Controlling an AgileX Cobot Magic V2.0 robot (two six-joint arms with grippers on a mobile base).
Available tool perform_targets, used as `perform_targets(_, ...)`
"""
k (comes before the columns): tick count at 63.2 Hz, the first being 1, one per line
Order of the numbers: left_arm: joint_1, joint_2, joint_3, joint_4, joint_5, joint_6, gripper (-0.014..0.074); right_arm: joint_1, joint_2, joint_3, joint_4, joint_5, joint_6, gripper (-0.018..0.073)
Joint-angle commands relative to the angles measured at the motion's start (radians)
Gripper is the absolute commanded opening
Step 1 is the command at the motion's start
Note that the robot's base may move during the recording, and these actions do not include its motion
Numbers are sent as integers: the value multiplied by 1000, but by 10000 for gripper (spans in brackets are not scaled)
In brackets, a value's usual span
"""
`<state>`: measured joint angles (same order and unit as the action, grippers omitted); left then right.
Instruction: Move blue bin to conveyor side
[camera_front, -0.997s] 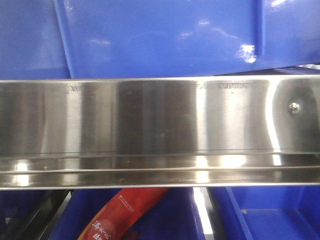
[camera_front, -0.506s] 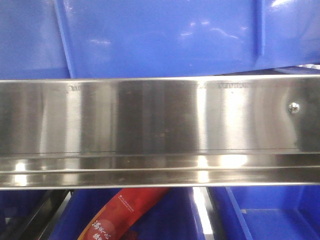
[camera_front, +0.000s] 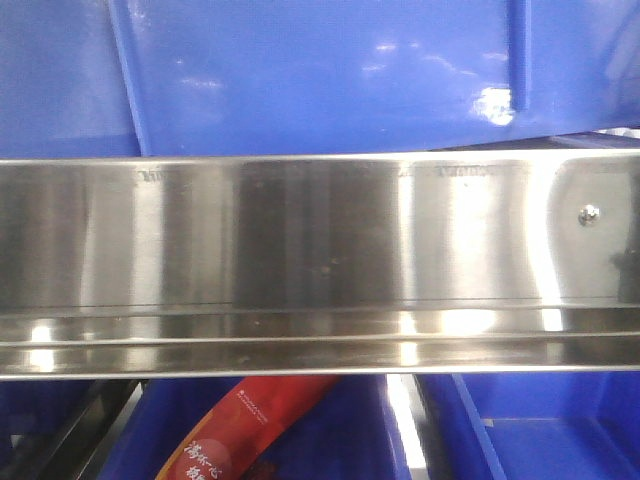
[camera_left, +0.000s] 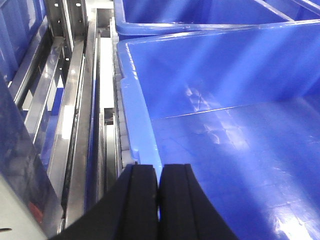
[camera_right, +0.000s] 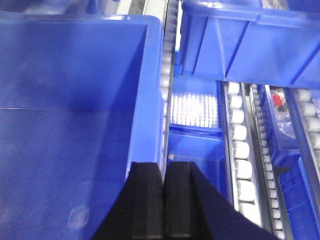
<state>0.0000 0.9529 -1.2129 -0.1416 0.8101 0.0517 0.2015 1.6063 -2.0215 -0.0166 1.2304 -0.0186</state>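
Observation:
The blue bin (camera_front: 330, 70) fills the top of the front view, just behind a steel rail. In the left wrist view its glossy inside (camera_left: 225, 150) spreads to the right, and my left gripper (camera_left: 159, 167) is shut on its left rim. In the right wrist view the bin's inside (camera_right: 65, 125) spreads to the left, and my right gripper (camera_right: 163, 165) is shut on its right rim. The conveyor is out of view.
A wide stainless steel rail (camera_front: 320, 240) crosses the front view. Below it lie smaller blue crates (camera_front: 540, 430), one holding a red packet (camera_front: 250, 425). Another blue crate (camera_left: 200, 15) stands behind the bin. Steel rack rails (camera_left: 75, 125) run left, white roller tracks (camera_right: 240, 150) right.
Almost nothing has moved. The glare on the bin's wall in the front view has shifted slightly, and both grippers hold as before.

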Motion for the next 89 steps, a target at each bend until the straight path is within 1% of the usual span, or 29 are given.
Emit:
perform_targets(1, -4, -1, -9, -13, -14, 1, -10, 1, 15, -19, -16, -9, -9, -57)
perform_targets(3, -4, -1, -9, -13, -14, 1, -10, 1, 21, -19, -16, -9, -9, -33)
perform_targets(9, -4, -1, -9, -13, -14, 1, -10, 1, 37, -21, -16, -9, -9, 104)
perform_targets(16, -4, -1, -9, -13, -14, 1, -10, 1, 54, -21, -16, -9, -9, 298)
perform_targets(19, -4, -1, -9, -13, -14, 1, -10, 1, 58, -21, -16, -9, -9, 330)
perform_targets(53, -4, -1, -9, -15, -14, 1, -10, 2, 139, -14, -9, -9, -9, 328)
perform_targets(68, -4, -1, -9, -15, -14, 1, -10, 2, 147, 3, -8, -9, -9, 327)
perform_targets(72, -4, -1, -9, -17, -12, 1, -10, 2, 147, 23, 17, -9, -9, 327)
perform_targets(89, -4, -1, -9, -17, -12, 1, -10, 2, 147, 34, 17, -9, -9, 327)
